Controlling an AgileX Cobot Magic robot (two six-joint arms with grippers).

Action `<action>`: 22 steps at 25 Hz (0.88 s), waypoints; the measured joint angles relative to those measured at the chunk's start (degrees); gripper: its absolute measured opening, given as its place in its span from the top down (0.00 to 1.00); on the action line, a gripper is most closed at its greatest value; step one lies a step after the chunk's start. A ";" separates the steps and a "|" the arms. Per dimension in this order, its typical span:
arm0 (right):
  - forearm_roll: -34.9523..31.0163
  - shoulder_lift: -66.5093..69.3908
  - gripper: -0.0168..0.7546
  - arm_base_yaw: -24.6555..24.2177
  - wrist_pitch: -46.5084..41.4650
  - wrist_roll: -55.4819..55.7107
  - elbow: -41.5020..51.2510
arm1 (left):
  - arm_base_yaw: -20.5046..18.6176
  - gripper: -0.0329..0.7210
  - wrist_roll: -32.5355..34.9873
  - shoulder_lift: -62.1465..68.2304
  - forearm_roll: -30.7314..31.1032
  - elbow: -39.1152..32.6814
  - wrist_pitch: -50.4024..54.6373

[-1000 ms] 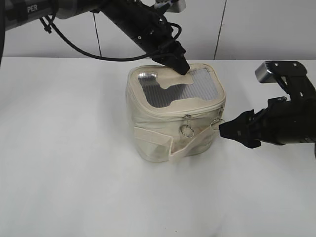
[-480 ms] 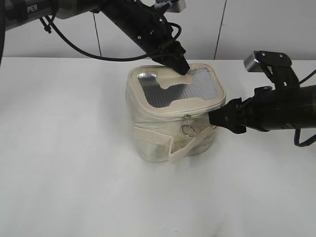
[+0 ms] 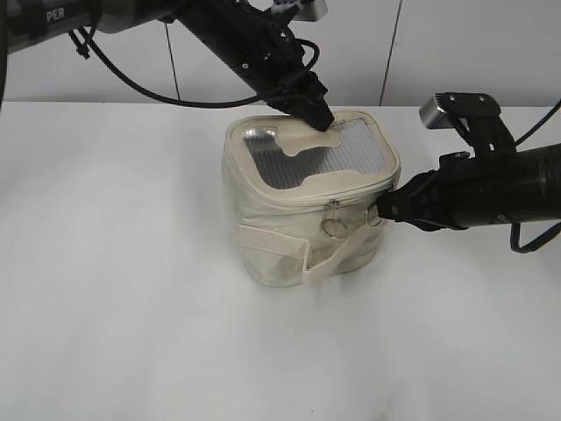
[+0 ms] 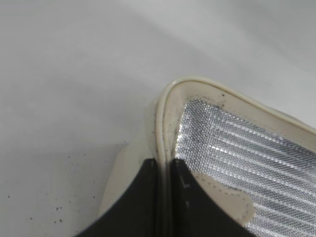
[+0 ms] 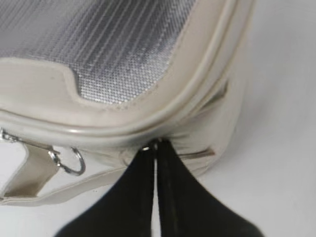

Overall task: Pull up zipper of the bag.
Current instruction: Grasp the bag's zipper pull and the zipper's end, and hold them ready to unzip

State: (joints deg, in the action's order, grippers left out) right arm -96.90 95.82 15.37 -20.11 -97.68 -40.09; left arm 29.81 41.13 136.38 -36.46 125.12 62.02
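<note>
The cream bag (image 3: 298,237) stands mid-table with its grey ribbed window (image 3: 316,158) facing up. The zipper (image 3: 351,195) runs under the top panel edge. One silver slider with its ring pull (image 3: 331,230) hangs free at the front. My left gripper (image 3: 317,118) is shut on the bag's rear top rim; the left wrist view shows its jaws (image 4: 165,165) clamped on the cream piping (image 4: 163,113). My right gripper (image 3: 383,209) is at the bag's right front corner. Its jaws (image 5: 157,145) are shut on the second ring pull, with only a silver glint showing. The free ring (image 5: 74,160) hangs to the left.
The white table (image 3: 131,333) spreads all around the bag. A cream strap (image 3: 337,259) hangs loosely across the bag's front. A white wall (image 3: 456,53) stands behind the table. Black cables (image 3: 131,79) trail from the left arm at the back left.
My right gripper moved left across the table to the bag's right front corner and closed on the right ring pull. My left gripper stayed clamped on the rear rim.
</note>
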 joint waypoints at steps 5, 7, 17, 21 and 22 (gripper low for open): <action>3.20 -1.27 0.97 0.00 -0.58 1.97 1.28 | 0.00 0.90 0.00 0.00 -0.12 0.00 0.16; 6.44 -2.27 0.97 0.00 -1.26 4.98 2.21 | 0.00 0.90 0.00 -0.04 -0.17 0.00 0.34; 12.37 -3.89 0.97 1.10 -6.06 10.37 2.53 | 0.05 0.90 0.13 -0.04 -0.36 0.00 0.45; 11.92 -3.89 0.97 4.06 -5.89 11.09 2.53 | 0.05 0.90 0.18 -0.04 -0.75 0.00 0.52; 11.47 -3.71 0.97 5.18 -5.46 11.16 2.53 | 0.05 0.90 0.24 -0.04 -0.94 0.00 0.54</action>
State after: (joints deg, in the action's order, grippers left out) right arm -85.43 92.10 20.55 -25.57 -86.52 -37.56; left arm 29.86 41.37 136.34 -37.40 125.12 62.57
